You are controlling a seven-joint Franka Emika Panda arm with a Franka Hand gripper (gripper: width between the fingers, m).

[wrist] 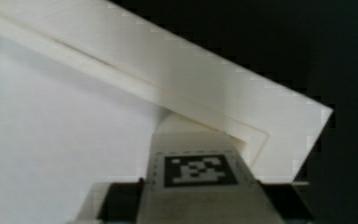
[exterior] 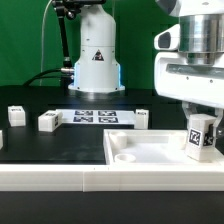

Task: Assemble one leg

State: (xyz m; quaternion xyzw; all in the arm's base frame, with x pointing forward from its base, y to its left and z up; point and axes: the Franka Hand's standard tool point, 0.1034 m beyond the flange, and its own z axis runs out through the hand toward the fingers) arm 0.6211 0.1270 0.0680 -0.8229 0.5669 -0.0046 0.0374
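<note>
My gripper (exterior: 199,128) hangs over the right end of the wide white tabletop (exterior: 150,152) and is shut on a leg (exterior: 198,137), a small white post with a black-and-white tag. The leg stands upright, its lower end just above the tabletop's right corner. In the wrist view the held leg (wrist: 201,165) fills the space between the dark fingers (wrist: 126,198), with the tabletop's raised rim (wrist: 176,70) and corner beyond it.
Four more white legs lie on the black table at the left and middle: one, one (exterior: 15,115), one (exterior: 49,121), one (exterior: 142,119). The marker board (exterior: 96,116) lies behind them. The robot base (exterior: 96,60) stands at the back.
</note>
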